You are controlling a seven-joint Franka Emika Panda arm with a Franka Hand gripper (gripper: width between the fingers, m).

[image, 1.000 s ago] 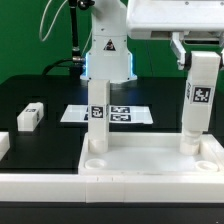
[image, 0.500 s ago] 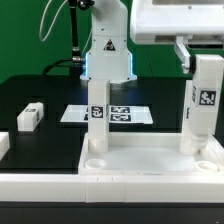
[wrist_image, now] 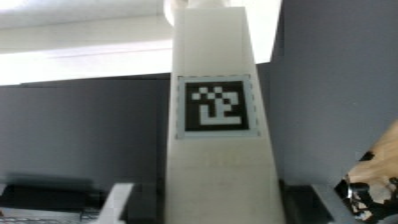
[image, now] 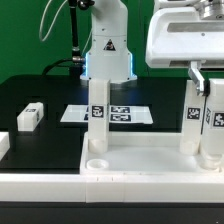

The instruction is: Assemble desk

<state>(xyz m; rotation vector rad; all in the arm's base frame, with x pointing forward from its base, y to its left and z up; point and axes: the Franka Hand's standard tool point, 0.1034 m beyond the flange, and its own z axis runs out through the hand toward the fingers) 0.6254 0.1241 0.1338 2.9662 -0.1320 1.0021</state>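
Since a second ago the gripper has moved lower and toward the exterior view's right. Its jaws clamp the top of a leg over the right end of the tabletop panel. The frame edge cuts both, and the leg's foot is hard to make out. Another leg stands at the panel's left end.

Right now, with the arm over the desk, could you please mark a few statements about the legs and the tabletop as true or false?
1. A standing leg is upright in a corner of the tabletop. True.
2. The gripper is empty. False: it is closed on a held leg, which is upright.
3. A loose leg lies on the black table. True.
4. The tabletop is black. False: it is white.
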